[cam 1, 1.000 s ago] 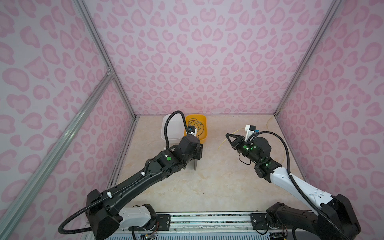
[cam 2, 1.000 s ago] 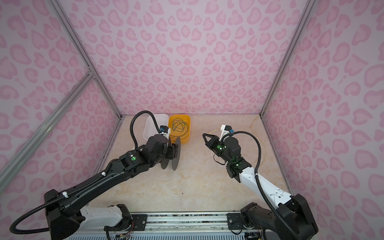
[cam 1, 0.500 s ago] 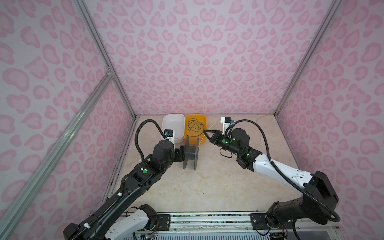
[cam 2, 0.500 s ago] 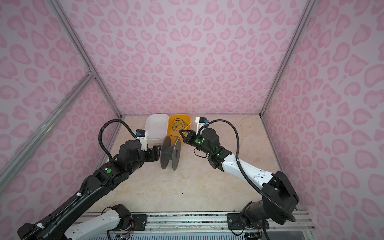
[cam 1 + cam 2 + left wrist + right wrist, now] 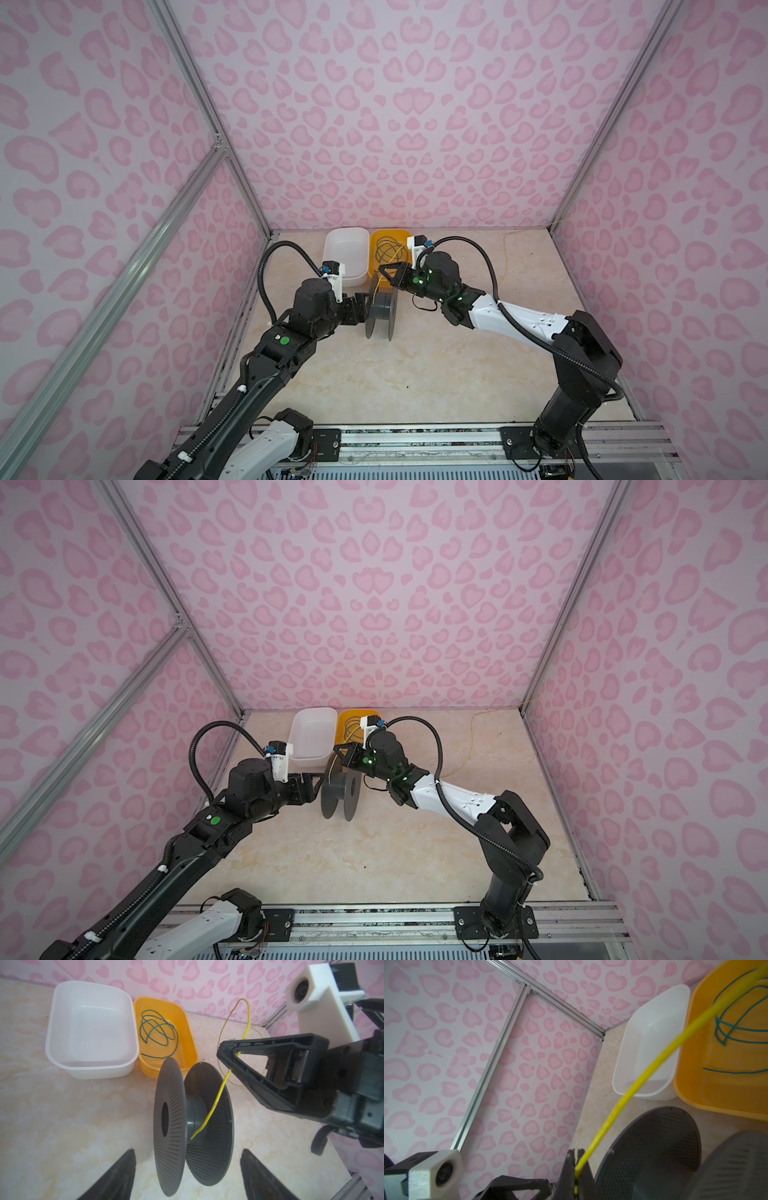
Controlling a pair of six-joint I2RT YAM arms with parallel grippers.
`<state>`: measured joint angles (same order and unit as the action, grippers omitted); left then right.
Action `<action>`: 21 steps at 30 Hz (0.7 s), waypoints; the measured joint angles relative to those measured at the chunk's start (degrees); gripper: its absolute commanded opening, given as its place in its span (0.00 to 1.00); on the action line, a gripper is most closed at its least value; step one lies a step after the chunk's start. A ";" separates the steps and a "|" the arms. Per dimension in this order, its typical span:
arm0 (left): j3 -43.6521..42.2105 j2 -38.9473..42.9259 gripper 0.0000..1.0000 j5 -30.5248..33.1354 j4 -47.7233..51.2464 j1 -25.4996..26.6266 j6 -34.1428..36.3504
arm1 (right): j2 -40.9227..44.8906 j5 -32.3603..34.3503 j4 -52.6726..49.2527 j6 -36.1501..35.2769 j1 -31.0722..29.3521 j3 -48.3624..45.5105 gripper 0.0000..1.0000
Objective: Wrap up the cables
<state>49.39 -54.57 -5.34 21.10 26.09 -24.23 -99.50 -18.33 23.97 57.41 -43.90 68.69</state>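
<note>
Yellow thin wire [image 5: 220, 1093], pinched in the right gripper's [image 5: 222, 1054] closed jaws at 12 o'clock of the upright dark grey perforated plastic spool [image 5: 170, 1126], is dangling between its 2 flanges, while the left gripper [image 5: 311, 789] is gaping open at 9 o'clock.

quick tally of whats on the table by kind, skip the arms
cables: 2, the yellow cable and the green cable
bins: 2, the white bin and the orange bin
spools: 1, the grey spool
total: 5
</note>
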 measured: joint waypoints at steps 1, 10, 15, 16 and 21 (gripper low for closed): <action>-0.02 -0.57 0.79 -0.59 -0.04 0.00 0.02 | -0.31 0.00 0.02 0.00 -0.09 0.00 0.00; -0.28 -3.87 0.76 -1.97 -1.64 0.02 0.26 | -2.40 -0.70 0.59 0.48 -0.31 0.00 0.00; -0.28 -6.51 0.72 -1.86 -1.86 0.02 0.96 | -3.23 -1.11 1.09 0.96 -0.35 0.00 0.00; -0.28 -7.02 0.71 -1.70 -1.86 0.02 1.38 | -3.26 -1.18 1.49 1.11 -0.35 -0.02 0.00; -0.31 -8.76 0.67 -0.42 -1.88 0.15 1.86 | -3.61 -1.20 1.90 1.79 -0.35 -0.04 0.00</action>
<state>49.08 -63.33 -5.76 19.22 26.24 -22.37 -103.11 -19.53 25.87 59.20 -44.25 68.64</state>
